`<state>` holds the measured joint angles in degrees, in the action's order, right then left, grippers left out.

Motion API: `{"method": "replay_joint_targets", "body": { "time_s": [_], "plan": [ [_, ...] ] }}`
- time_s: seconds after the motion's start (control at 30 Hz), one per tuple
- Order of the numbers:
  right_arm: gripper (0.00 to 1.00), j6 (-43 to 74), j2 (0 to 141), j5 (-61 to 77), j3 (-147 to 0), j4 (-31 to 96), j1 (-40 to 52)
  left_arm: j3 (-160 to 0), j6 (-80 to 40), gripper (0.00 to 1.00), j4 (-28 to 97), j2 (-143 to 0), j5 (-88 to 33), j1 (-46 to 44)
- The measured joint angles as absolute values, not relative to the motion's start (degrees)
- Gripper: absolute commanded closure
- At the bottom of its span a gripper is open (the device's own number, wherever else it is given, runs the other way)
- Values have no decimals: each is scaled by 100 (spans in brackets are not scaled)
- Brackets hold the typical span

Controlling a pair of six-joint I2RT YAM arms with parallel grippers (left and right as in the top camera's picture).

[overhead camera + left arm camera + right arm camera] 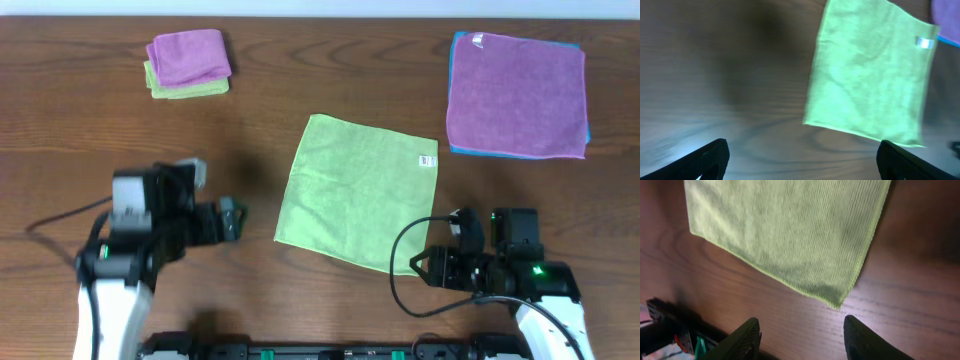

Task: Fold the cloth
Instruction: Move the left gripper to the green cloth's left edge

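One green cloth [357,193] is the thing to fold here, and it's lying flat and fully unfolded around the middle of the counter [300,90], a bit toward the right edge and turned slightly askew. It has a little white tag [427,160] by the corner that points at the far right corner of the counter. The tag also shows in the left wrist view [925,42].

Left arm [130,250] sits by the near left corner. The left jaws are spread wide and empty, over bare wood, off to the left of the cloth's near left corner and not touching it. From that wrist camera the cloth [870,75] is up ahead and to the right.

Right arm [530,275] is by the near edge on the right side. The right jaws are spread too, holding nothing, with the cloth's near right corner [837,300] just in front of the gap between them. I can't tell if they're touching the counter. A black cable [397,255] loops off that arm right by the same corner.

Also on the counter: a small folded pile [188,62], purple on top of green, near the far left corner, and a big flat purple cloth [517,93] on a blue one near the far right corner.
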<state>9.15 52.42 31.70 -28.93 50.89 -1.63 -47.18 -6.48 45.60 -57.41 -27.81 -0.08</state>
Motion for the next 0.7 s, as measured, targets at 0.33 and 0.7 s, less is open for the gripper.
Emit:
{"method": "replay_joint_targets", "body": {
  "time_s": [0.33,0.7],
  "plan": [
    [46,888,5242,3848,-2134,4633,-1177,-4831,-2049,5,4132,-7793,-3577,-8],
    [44,919,5242,4171,-2064,4578,-1413,-4831,-2587,5,2991,-9470,-4532,-8]
  ]
}}
